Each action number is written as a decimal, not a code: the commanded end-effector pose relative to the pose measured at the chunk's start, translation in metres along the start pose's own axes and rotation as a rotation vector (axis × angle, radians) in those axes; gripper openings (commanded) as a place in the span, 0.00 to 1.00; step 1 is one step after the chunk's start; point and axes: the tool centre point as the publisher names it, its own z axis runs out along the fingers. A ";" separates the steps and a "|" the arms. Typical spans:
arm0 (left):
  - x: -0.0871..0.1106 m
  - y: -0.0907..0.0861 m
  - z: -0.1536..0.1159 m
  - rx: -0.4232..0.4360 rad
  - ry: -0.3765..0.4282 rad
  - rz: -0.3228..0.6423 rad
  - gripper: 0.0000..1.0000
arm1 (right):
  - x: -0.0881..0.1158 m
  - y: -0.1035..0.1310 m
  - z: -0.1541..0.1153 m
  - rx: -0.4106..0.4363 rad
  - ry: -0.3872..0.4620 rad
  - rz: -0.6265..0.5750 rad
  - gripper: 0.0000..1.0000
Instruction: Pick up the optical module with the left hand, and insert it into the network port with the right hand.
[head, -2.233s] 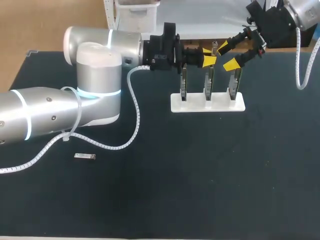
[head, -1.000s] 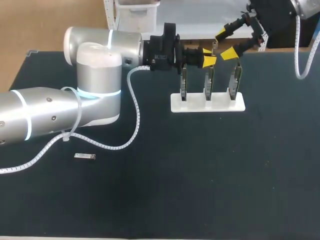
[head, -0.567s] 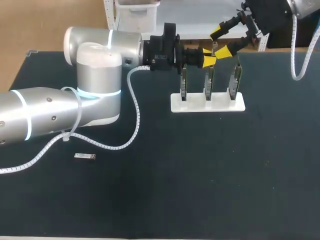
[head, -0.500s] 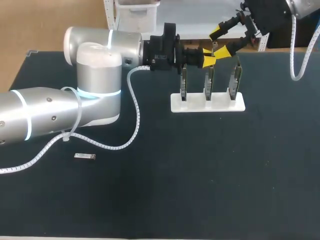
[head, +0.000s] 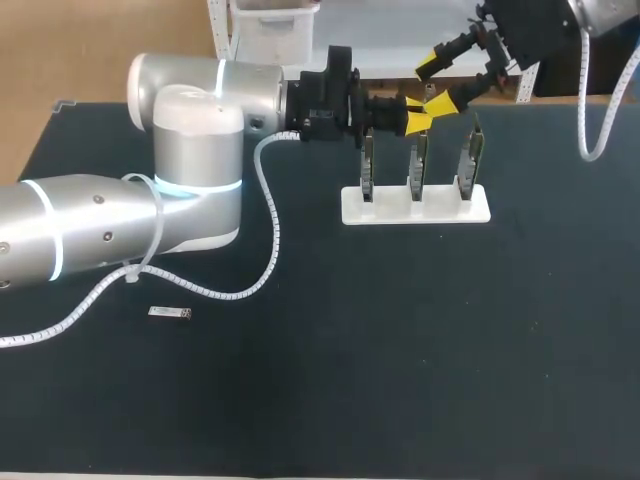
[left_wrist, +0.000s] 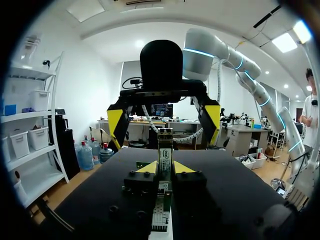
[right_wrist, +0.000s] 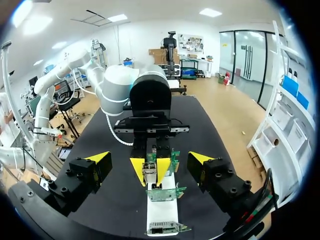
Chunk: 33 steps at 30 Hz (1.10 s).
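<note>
Table: three boards, one clamped module

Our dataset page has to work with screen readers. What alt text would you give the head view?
The left gripper, out over a dark table, is shut on a small optical module by a white stand of three upright boards; the right gripper hangs open close to it. A small silver part lies flat near the left arm's cable.

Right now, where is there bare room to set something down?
Bare black tabletop in front of the white three-board stand and to its right. Crowded above the stand, where left pincer and right pincer meet, and around the left arm's white cable.
</note>
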 end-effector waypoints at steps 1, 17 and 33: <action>0.000 0.001 0.001 0.001 0.001 0.000 0.00 | 0.000 -0.002 0.000 0.007 0.008 0.006 1.00; 0.000 0.001 0.001 0.001 0.001 0.000 0.00 | 0.003 -0.003 -0.002 0.024 0.009 0.010 1.00; 0.000 0.001 0.001 0.001 0.001 0.000 0.00 | 0.005 -0.002 -0.002 0.026 0.013 0.008 0.00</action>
